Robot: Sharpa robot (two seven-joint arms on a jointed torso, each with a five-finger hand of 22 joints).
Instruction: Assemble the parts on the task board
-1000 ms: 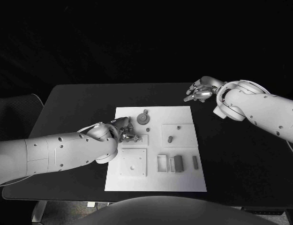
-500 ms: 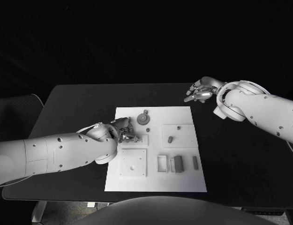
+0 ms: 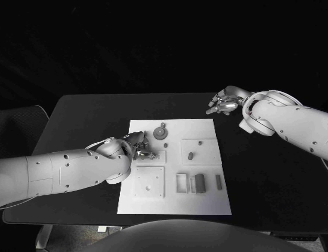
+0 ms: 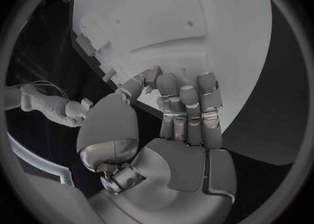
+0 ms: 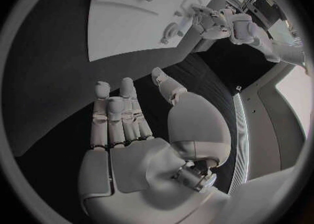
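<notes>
Your left hand sits over the white board's left edge, fingers curled down onto it; you cannot tell whether it grips anything. Grey parts lie just right of it. Your right hand hovers open past the board's far corner.

My head camera looks down on the white board from well above. Each wrist camera sits close behind my fingers, facing along them; all three share that board.

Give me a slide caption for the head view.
Left robot hand works at the task board while the right robot hand hovers open over the table.
</notes>
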